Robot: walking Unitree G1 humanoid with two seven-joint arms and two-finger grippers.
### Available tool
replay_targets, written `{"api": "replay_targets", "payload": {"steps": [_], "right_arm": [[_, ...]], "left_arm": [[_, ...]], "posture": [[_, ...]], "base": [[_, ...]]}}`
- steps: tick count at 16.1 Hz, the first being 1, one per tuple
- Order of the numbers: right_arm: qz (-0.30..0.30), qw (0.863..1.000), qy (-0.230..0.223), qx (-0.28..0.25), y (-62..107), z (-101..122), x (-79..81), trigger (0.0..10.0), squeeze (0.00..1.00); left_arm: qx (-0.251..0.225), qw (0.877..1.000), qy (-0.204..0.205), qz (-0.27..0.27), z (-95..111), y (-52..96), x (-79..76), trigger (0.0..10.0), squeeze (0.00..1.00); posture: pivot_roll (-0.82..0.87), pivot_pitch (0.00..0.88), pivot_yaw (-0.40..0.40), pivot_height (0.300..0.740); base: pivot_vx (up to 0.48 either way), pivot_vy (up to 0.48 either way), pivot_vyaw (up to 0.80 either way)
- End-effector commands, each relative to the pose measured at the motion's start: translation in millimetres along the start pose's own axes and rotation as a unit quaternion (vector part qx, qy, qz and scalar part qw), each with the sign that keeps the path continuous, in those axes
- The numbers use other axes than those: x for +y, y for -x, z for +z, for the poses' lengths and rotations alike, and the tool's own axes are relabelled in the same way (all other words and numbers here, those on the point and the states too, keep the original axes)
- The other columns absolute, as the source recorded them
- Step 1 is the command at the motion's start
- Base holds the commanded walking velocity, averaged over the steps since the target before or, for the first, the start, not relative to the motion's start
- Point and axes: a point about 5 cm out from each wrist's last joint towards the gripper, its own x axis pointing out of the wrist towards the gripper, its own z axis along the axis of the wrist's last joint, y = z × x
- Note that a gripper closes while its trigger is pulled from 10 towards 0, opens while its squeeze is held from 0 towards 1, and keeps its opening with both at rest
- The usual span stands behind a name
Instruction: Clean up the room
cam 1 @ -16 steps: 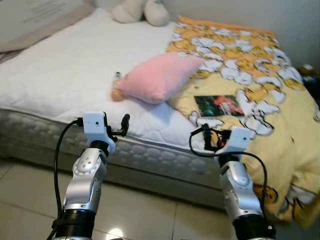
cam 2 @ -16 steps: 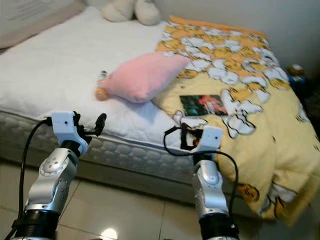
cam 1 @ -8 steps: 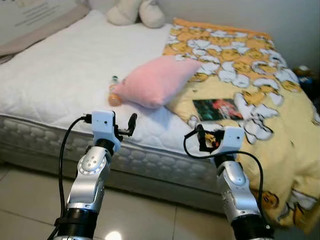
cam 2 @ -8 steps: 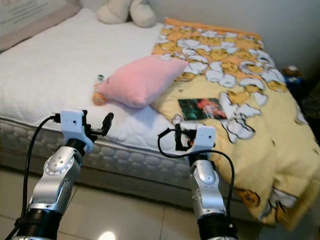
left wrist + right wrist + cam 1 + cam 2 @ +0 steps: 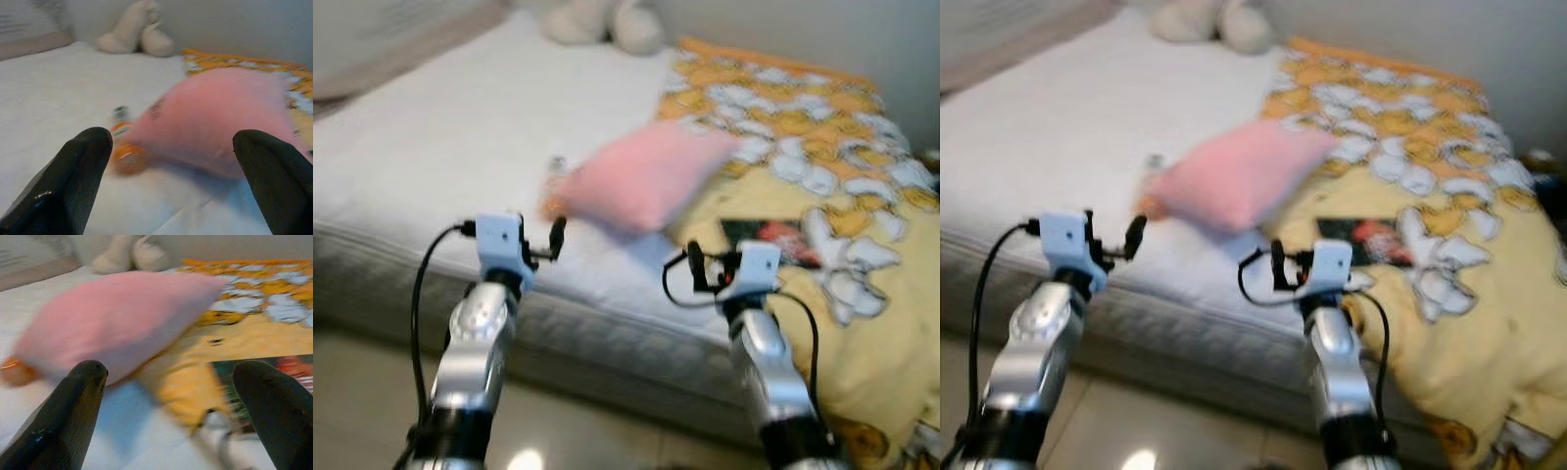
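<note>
A pink pillow (image 5: 646, 176) lies in the middle of the white bed (image 5: 431, 157), partly over a yellow patterned blanket (image 5: 803, 147). An orange bottle (image 5: 122, 152) lies on the sheet against the pillow's left end. A dark book or magazine (image 5: 773, 235) rests on the blanket to the pillow's right. My left gripper (image 5: 554, 237) is open, held up near the mattress edge, short of the bottle. My right gripper (image 5: 690, 269) is open too, raised before the bed between the pillow and the book. Both hold nothing.
A cream plush toy (image 5: 602, 20) sits at the head of the bed by the wall. A grey pillow (image 5: 401, 39) lies at the far left. The quilted mattress side (image 5: 607, 343) stands right ahead above the tiled floor (image 5: 352, 401). The picture is blurred.
The whole picture has shifted and gone blurry, so the camera has moved closer to the bed. Both grippers stay raised and open, with nothing taken hold of.
</note>
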Motion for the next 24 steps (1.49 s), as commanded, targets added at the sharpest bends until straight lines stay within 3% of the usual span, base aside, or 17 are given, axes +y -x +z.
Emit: {"api": "replay_targets", "payload": {"steps": [1, 6, 9, 11, 18, 24], "right_arm": [[-0.016, 1.000, 0.001, 0.002, 0.4, 0.2, -6.8, 10.0, 0.00], [-0.016, 1.000, 0.000, 0.001, 1.4, -0.7, -4.5, 10.0, 0.00], [-0.013, 1.000, 0.003, -0.006, 2.2, 1.7, -2.8, 10.0, 0.00], [-0.011, 1.000, 0.006, -0.007, 2.3, 2.4, -2.6, 10.0, 0.00], [-0.009, 1.000, 0.007, -0.008, 3.6, 1.9, -2.3, 10.0, 0.00], [-0.012, 1.000, 0.004, -0.008, 3.7, 1.7, -1.3, 10.0, 0.00]], "left_arm": [[-0.015, 1.000, -0.010, -0.021, 5.9, -2.1, -9.3, 10.0, 0.00], [-0.028, 0.999, -0.016, -0.041, 10.5, -1.3, -13.2, 10.0, 0.00], [-0.005, 0.999, -0.021, -0.034, 5.4, -2.7, -10.6, 10.0, 0.00], [-0.012, 0.999, -0.010, -0.043, 7.2, -2.7, -11.3, 10.0, 0.00], [-0.023, 0.996, -0.030, -0.075, 9.9, -2.4, -16.3, 10.0, 0.00], [-0.018, 0.996, -0.034, -0.079, 8.6, -5.3, -17.8, 10.0, 0.00]], "posture": [[0.05, 0.000, -0.036, 0.727], [0.06, 0.000, -0.027, 0.727], [0.05, 0.000, -0.027, 0.727], [0.05, 0.000, -0.026, 0.727], [0.05, 0.000, -0.021, 0.727], [0.04, 0.000, -0.015, 0.727]], "base": [[0.442, 0.000, 0.00], [0.362, 0.000, 0.00], [0.000, 0.000, 0.00], [0.000, 0.463, 0.00], [0.000, 0.468, 0.00], [0.343, 0.333, 0.00]]}}
